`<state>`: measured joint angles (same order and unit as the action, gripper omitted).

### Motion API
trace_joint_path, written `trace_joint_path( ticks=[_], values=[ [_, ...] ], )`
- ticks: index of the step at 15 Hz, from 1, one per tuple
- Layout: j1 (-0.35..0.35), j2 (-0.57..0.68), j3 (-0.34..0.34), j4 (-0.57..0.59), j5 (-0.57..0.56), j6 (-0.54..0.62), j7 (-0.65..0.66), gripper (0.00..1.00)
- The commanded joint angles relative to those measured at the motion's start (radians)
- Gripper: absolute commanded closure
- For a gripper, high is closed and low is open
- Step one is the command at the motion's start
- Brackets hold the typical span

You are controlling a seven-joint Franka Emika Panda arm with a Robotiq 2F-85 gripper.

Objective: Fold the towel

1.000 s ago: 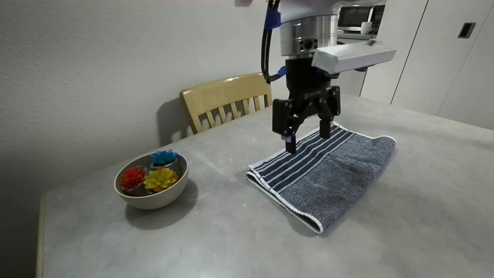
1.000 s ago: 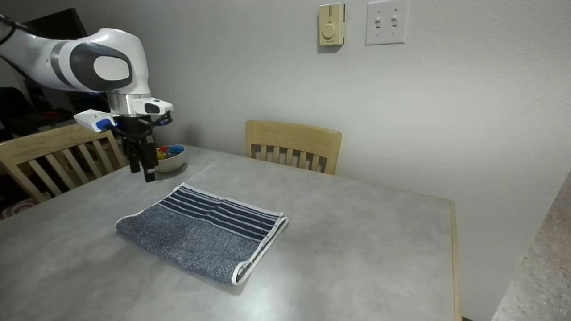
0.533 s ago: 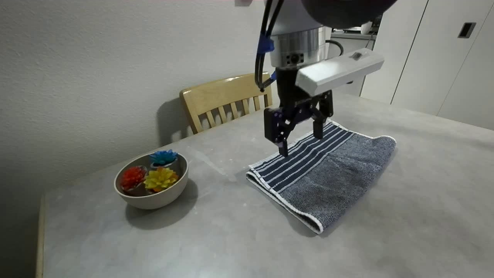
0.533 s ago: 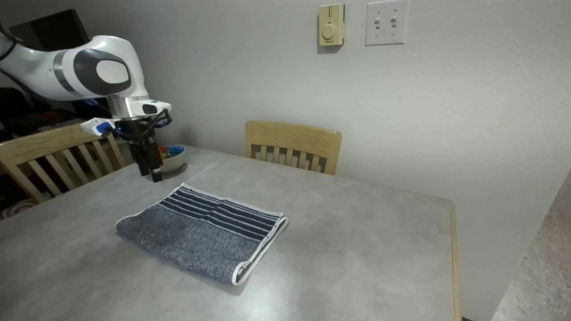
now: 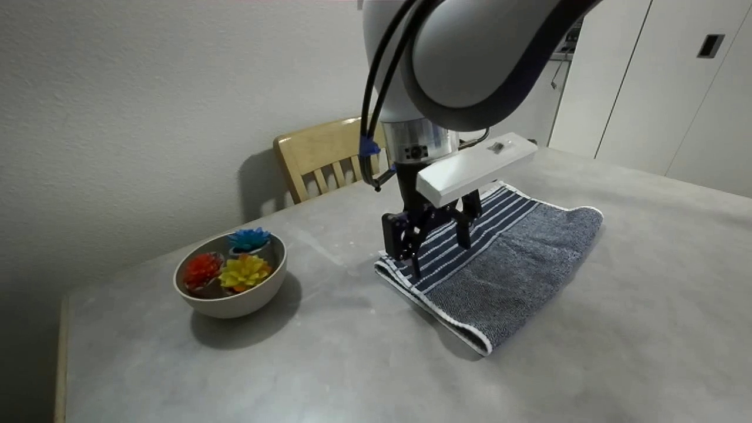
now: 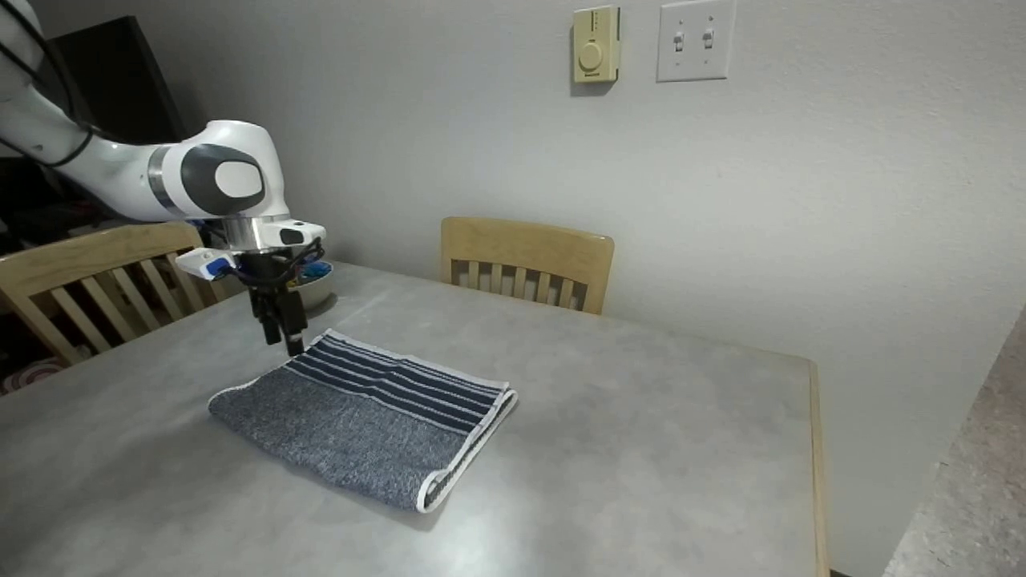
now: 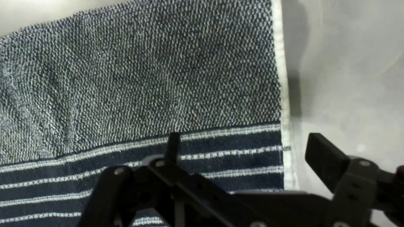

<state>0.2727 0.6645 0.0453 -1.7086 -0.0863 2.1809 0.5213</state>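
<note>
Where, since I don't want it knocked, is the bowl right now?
In an exterior view, the bowl sits on the table at the picture's left, with the towel and gripper to its right.

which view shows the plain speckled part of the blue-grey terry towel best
The wrist view: it looks closely down on that speckled part of the blue-grey terry towel, so its weave stands out, though it is cropped. Both exterior views show it edge to edge, smaller and at a slant, its weave less distinct.

Arm (image 6: pixel 220 172) bent, gripper (image 5: pixel 440 259) pointing dn, 2 fingers (image 7: pixel 326 160) spread w/ gap
</note>
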Motion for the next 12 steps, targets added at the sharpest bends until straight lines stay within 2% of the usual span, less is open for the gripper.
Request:
trace_joint_path(
  ticks=[1, 3, 5, 8, 12],
  values=[
    [0.022, 0.055, -0.015, 0.082, -0.043, -0.136, -0.097, 0.00],
    [0.040, 0.081, -0.021, 0.117, -0.088, -0.208, -0.129, 0.00],
    [0.055, 0.104, -0.024, 0.142, -0.131, -0.222, -0.145, 0.00],
    [0.074, 0.131, -0.026, 0.161, -0.171, -0.154, -0.128, 0.00],
    [0.077, 0.155, -0.029, 0.175, -0.163, -0.074, -0.112, 0.00]
  ],
)
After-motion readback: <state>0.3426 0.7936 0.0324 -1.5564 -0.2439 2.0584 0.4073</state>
